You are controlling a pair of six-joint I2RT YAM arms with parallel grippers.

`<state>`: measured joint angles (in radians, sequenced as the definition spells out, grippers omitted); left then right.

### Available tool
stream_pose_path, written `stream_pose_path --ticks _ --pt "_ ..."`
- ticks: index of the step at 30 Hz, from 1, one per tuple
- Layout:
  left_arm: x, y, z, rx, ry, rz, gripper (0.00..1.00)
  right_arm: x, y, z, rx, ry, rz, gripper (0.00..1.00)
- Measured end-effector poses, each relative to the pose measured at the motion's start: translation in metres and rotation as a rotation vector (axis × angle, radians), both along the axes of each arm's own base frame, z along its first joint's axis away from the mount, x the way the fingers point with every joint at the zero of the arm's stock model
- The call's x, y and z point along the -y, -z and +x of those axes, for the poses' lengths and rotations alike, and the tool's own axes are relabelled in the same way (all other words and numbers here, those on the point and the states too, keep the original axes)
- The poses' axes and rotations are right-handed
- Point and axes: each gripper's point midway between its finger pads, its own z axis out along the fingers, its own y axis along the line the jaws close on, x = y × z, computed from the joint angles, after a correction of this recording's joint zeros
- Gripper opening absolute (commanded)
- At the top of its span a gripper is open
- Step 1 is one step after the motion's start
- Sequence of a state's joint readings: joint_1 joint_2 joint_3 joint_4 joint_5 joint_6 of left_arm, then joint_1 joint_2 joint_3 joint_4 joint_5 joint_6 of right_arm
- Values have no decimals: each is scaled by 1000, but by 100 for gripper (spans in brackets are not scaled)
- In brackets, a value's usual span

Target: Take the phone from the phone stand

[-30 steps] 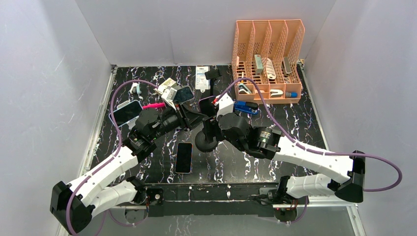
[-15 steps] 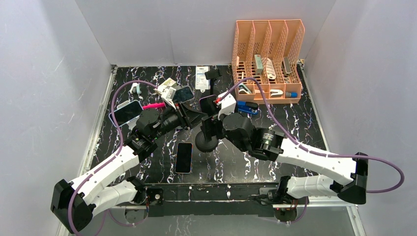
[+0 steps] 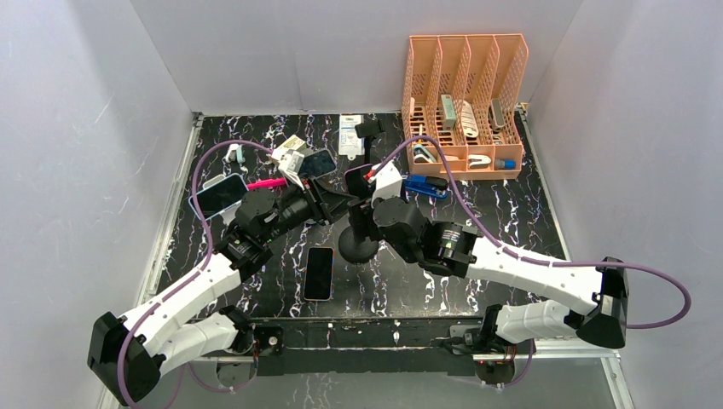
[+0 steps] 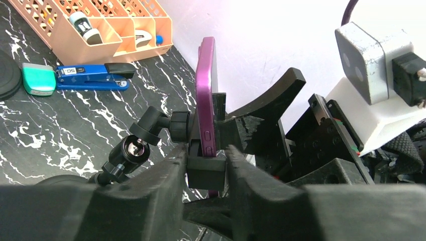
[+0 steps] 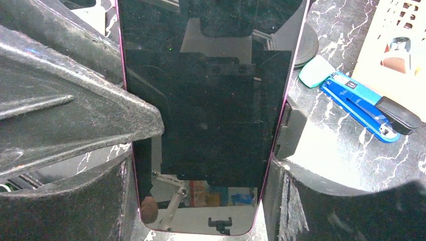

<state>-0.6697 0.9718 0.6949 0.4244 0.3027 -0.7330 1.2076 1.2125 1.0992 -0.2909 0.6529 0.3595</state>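
Observation:
The phone (image 5: 206,115), dark-screened with a purple case, stands upright in the black phone stand (image 4: 133,148). In the top view the phone (image 3: 358,177) sits above the stand's round base (image 3: 358,245) at the table's middle. My left gripper (image 4: 206,150) is shut on the stand's black clamp block (image 4: 206,171) at the phone's (image 4: 206,90) long side edge. My right gripper (image 5: 211,165) faces the screen with one finger against each long side of the phone, shut on it. The two grippers (image 3: 337,204) (image 3: 367,209) meet at the stand.
An orange desk organizer (image 3: 465,111) holding small items stands back right, with a blue stapler (image 3: 426,186) in front of it. A black phone (image 3: 319,273) lies flat near the front. Another phone (image 3: 220,194), a pink marker (image 3: 266,182) and a white packet (image 3: 350,135) lie behind and left.
My right arm has shifted slightly left and closer to the stand. The left arm, the stand and the phone have stayed in place.

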Motion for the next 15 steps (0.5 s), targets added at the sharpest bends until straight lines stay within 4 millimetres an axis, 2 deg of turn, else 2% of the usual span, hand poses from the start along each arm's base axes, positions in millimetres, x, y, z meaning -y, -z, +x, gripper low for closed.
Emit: stream_pose_path --ticks 3,5,11,15 --pt "-1 0 -1 4 1 3 56 0 0 -1 0 -1 0 43" --pt "-3 -3 -3 11 2 -1 61 1 0 -1 0 -1 -1 42" --pt "-6 -18 -12 56 20 -25 61 5 -1 -4 -4 -7 -2 40" --pt "-3 -16 -15 52 45 -22 58 8 0 -6 -7 -10 -3 39"
